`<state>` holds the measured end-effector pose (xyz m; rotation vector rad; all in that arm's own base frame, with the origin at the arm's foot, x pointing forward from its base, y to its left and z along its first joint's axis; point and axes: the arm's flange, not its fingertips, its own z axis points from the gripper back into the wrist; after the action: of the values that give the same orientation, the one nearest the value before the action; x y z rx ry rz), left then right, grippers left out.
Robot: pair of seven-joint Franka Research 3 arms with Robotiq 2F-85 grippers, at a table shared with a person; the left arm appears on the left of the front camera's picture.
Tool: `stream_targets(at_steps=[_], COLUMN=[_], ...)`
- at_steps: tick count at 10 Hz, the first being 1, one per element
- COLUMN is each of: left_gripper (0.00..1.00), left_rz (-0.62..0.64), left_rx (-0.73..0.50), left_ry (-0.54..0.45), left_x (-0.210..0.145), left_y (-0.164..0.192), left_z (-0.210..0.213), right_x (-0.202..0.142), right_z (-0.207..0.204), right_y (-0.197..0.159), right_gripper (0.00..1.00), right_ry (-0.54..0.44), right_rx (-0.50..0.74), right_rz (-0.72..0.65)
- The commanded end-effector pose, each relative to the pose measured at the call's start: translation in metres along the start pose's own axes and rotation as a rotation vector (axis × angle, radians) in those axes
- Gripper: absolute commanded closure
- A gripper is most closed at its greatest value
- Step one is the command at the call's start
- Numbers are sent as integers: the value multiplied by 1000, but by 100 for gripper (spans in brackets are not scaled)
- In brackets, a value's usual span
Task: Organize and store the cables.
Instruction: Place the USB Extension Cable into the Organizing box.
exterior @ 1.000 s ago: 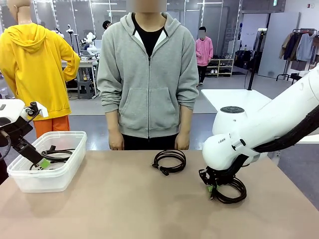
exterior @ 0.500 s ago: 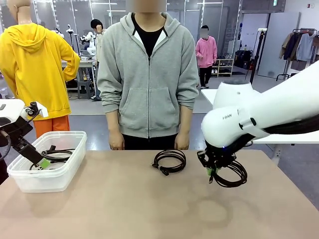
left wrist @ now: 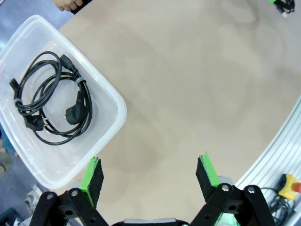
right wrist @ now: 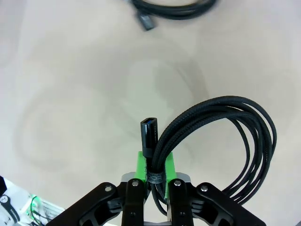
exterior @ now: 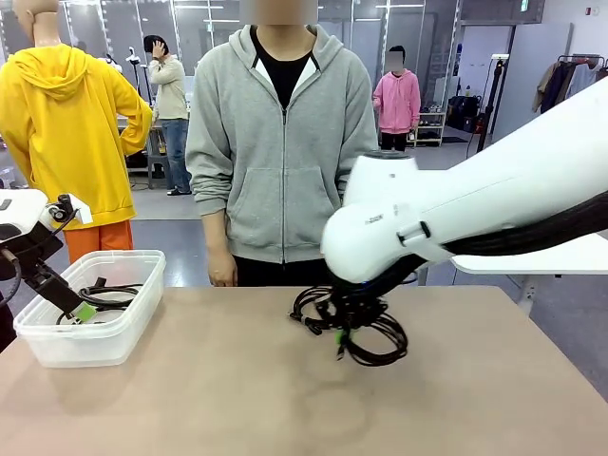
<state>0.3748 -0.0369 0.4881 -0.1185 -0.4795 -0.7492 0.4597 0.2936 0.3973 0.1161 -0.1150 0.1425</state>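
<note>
Between the right fingers (right wrist: pixel 140 165): shut tight on the bound neck of a cable coil (right wrist: pixel 235 141), with its plug upright just above the green pads and the loops hanging to one side.
Right gripper (exterior: pixel 340 334): low above the table (exterior: pixel 209 399), near the middle, just beside a second coil (exterior: pixel 313 306) lying flat there.
Left gripper (left wrist: pixel 150 174): spread wide, holding nothing, hovering by the rim of the clear tub (left wrist: pixel 120 110).
In the tub: two stored coils (left wrist: pixel 51 108), with plugs, flat on the bottom.
Step in hand: probably transport of the gripped coil toward the tub at the left end.
Next move: calls for lowering the coil to the table near the middle, then release beside the other coil.
</note>
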Motion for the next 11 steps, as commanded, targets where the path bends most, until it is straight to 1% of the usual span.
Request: stream_targets(at_steps=[1,3,6,7,11], left_gripper=[0,0,0,0,0], left_rz=[2,2,2,2,2], left_rx=[7,7,7,7,7], left_ry=[-3,-3,-3,-3,-3], left_x=[2,2,2,2,2], left_y=[0,0,0,0,0], left_z=[-1,-1,-1,-1,-1], right_x=[14,15,17,17,17], right_z=[-9,-24,-47,-58,-84], right_y=[38,78,112,123,125], right_gripper=[100,100,100,100,100], right_ry=[-2,29,61,70,110], right_rx=[-12,2,34,21,35], right_rz=[48,112,166,187,196])
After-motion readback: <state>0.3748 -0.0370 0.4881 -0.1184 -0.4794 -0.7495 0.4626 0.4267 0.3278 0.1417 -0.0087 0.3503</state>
